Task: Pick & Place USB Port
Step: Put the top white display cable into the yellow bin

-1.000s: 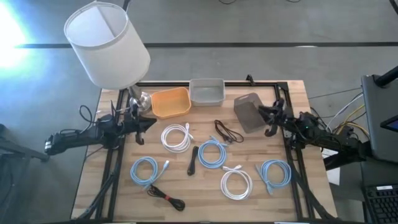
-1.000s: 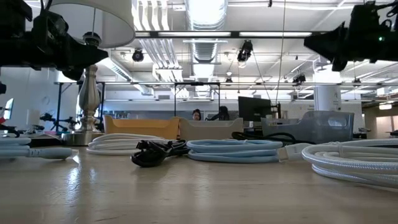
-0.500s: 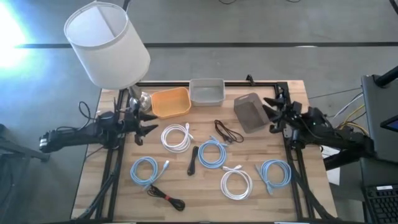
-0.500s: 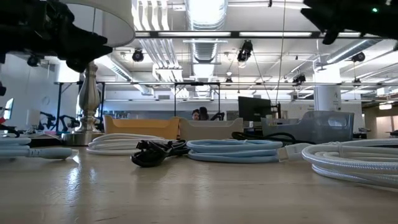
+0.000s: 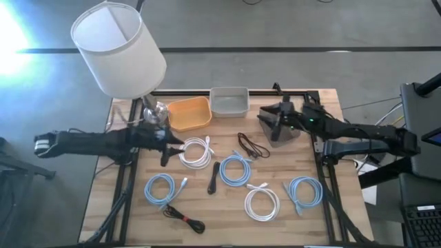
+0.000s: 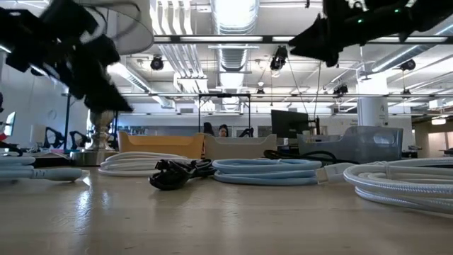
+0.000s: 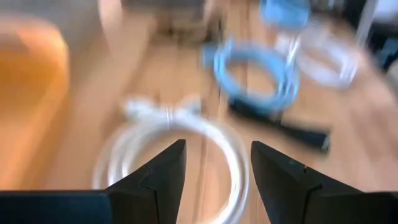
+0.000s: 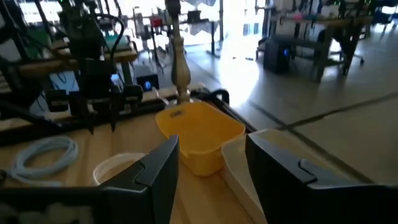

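Several coiled USB cables lie flat on the wooden table: a white coil (image 5: 195, 151) (image 7: 174, 149), a blue coil (image 5: 236, 170) (image 7: 255, 74), another white one (image 5: 262, 203) and two more blue ones (image 5: 305, 191) (image 5: 160, 189). My left gripper (image 5: 169, 148) (image 7: 214, 180) is open and points slantwise down just left of the first white coil, clear of it. My right gripper (image 5: 270, 122) (image 8: 211, 168) is open and almost level above the dark grey bin (image 5: 279, 125), facing the orange bin (image 8: 199, 134).
An orange bin (image 5: 189, 113) and a light grey bin (image 5: 229, 101) stand at the far edge. A lamp (image 5: 118, 48) stands at the far left corner. A black stick-shaped item (image 5: 214, 177) and two black cables (image 5: 253, 146) (image 5: 185, 219) lie among the coils.
Both grippers have opened. My left gripper has reached toward the table's right, up to the white coil, and tipped downward. My right gripper has risen and swung toward the table's left, out over the dark grey bin. The cables have not moved.
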`<control>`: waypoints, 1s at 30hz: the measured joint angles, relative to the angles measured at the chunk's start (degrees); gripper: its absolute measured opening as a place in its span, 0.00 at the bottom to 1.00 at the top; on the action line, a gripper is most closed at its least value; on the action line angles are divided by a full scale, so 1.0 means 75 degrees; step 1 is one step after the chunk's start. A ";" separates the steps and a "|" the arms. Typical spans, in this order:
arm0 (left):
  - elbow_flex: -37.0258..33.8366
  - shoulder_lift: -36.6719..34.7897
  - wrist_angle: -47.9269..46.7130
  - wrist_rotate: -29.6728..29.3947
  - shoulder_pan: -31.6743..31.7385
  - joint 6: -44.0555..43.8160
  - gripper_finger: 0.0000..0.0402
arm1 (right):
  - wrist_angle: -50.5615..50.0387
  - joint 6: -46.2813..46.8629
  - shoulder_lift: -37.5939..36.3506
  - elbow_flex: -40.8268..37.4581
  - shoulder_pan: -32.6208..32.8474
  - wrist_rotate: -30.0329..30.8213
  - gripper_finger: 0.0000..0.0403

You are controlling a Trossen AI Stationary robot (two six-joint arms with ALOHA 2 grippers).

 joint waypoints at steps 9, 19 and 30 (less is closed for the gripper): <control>-0.0007 0.1733 0.1095 0.0047 -0.0587 0.0098 0.45 | -0.0307 -0.0036 0.1243 0.0631 0.0000 -0.0002 0.44; 0.0000 0.3312 0.2389 -0.0201 -0.0916 0.0032 0.45 | -0.0376 -0.0040 0.1619 0.0832 0.0000 -0.0002 0.44; 0.0081 0.4606 0.2716 -0.0236 -0.1028 0.0010 0.37 | -0.0387 -0.0088 0.1604 0.0802 0.0000 -0.0003 0.44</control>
